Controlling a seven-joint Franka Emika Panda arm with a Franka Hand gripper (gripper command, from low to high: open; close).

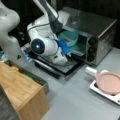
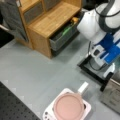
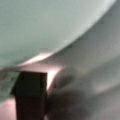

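Observation:
A silver toaster oven (image 1: 100,27) stands with its door (image 1: 62,68) folded down flat. Inside it sits a teal bowl (image 1: 68,37) on the oven's tray. My gripper (image 1: 69,55) reaches into the oven mouth, low, just in front of and under the bowl. In the wrist view the teal bowl (image 3: 45,25) fills the upper frame very close, and one dark finger (image 3: 30,95) shows below its rim. In a front view the blue-marked wrist (image 2: 110,50) hangs over the open door (image 2: 92,71).
A pink pan (image 1: 110,82) rests on a white base (image 1: 100,91) at a front view's right, also the pink pan (image 2: 68,107). A wooden cabinet (image 2: 50,20) has an open drawer (image 2: 62,37) holding yellow and green items. Grey tabletop (image 2: 37,67) lies between them.

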